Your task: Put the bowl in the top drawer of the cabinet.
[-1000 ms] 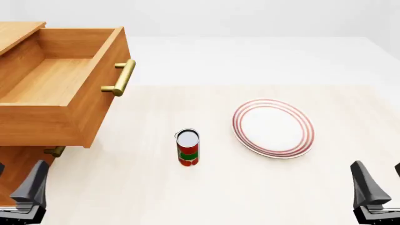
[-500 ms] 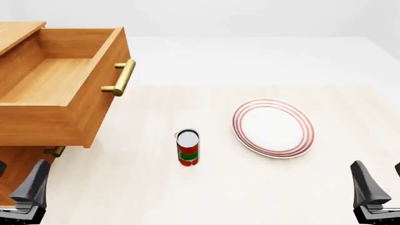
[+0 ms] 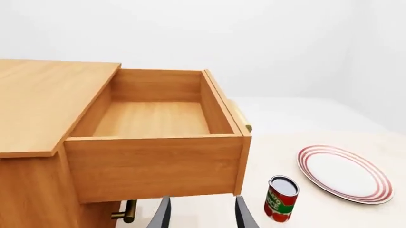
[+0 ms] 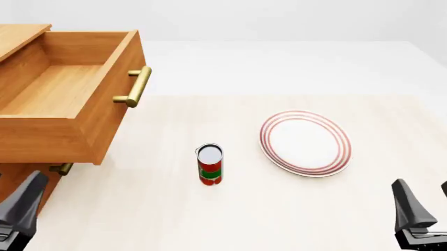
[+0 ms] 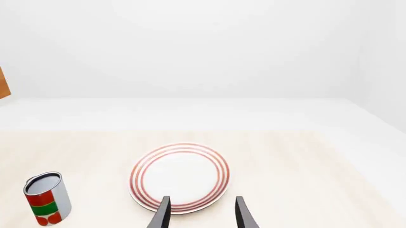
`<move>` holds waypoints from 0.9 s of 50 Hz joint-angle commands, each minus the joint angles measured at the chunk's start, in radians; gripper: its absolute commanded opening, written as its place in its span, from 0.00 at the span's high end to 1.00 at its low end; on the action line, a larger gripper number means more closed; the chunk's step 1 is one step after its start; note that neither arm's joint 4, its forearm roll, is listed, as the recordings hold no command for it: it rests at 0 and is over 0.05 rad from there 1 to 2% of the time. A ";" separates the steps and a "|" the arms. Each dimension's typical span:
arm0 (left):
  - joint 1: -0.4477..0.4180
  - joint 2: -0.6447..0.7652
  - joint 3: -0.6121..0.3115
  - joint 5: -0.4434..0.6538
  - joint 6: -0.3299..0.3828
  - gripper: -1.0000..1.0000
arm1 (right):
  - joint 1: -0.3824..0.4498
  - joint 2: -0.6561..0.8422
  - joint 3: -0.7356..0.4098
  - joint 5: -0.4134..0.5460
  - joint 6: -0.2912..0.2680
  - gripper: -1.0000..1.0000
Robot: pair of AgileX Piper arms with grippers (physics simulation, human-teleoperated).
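Observation:
The bowl is out of view in every frame. The cabinet (image 4: 20, 37) stands at the table's left, and its top drawer (image 4: 112, 112) is pulled out, with the inside bare wood and the brass bar handle (image 4: 137, 86) facing right. In the left wrist view the top drawer (image 3: 152, 166) fills the middle beside the cabinet (image 3: 44, 104). My left gripper (image 4: 14, 208) hangs low at the near left, below the drawer, open and holding nothing; its fingers (image 3: 161, 214) show the gap. My right gripper (image 4: 426, 209) is open and holding nothing at the near right, its fingers (image 5: 163, 213) pointing toward the plate.
A white plate with red rings (image 4: 305, 142) lies right of centre; the right wrist view shows the plate (image 5: 179, 175) too. A red and green tin can (image 4: 209, 164) stands upright mid-table. The lower drawer's small brass handle (image 4: 62, 168) sticks out under the top drawer.
My left gripper has turned, its tips now a little further right and higher in the front view. The right gripper, drawer, can and plate have not moved.

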 commanded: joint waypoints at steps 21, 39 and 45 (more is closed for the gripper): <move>-0.159 0.001 -0.308 0.377 -0.036 0.00 | 0.000 0.002 0.001 -0.003 0.000 0.00; -0.269 0.051 -0.373 0.415 -0.022 0.00 | 0.000 0.007 -0.017 0.010 0.000 0.00; -0.327 0.077 -0.398 0.444 -0.037 0.00 | 0.000 0.007 -0.017 0.010 0.000 0.00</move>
